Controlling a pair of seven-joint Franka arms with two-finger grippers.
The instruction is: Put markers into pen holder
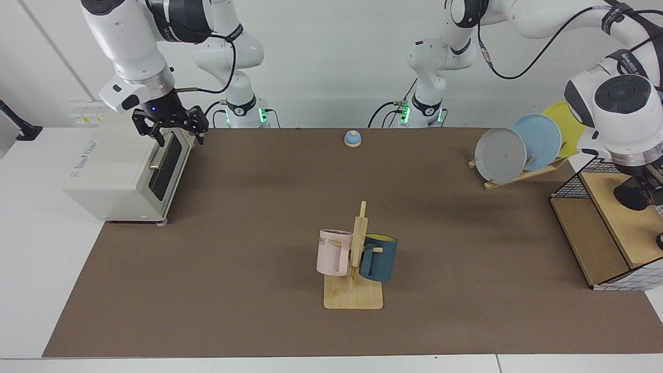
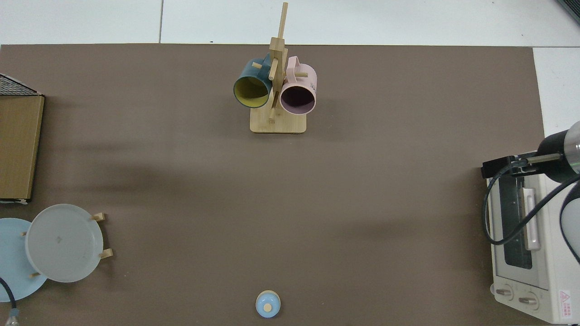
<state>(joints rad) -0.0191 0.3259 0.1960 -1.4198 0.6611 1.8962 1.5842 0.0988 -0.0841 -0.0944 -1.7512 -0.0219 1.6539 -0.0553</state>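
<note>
At the table's 3 o'clock edge the pen holder (image 1: 633, 196) tilts, dark base toward 8 o'clock, just under the left gripper (image 1: 648, 178), grip and marker indiscernible, while the right gripper (image 1: 169, 129) waits spread at 10 o'clock.

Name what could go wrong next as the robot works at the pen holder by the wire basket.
1. The left claw hangs just above the pen holder, close to the wire basket. It could snag the wire or tip the holder.
2. That arm's wrist stands in front of the yellow plate, so a wide swing might knock the plates.
3. No marker is visible, so a slip could go unnoticed.
The right claw waits open above the toaster oven.
</note>
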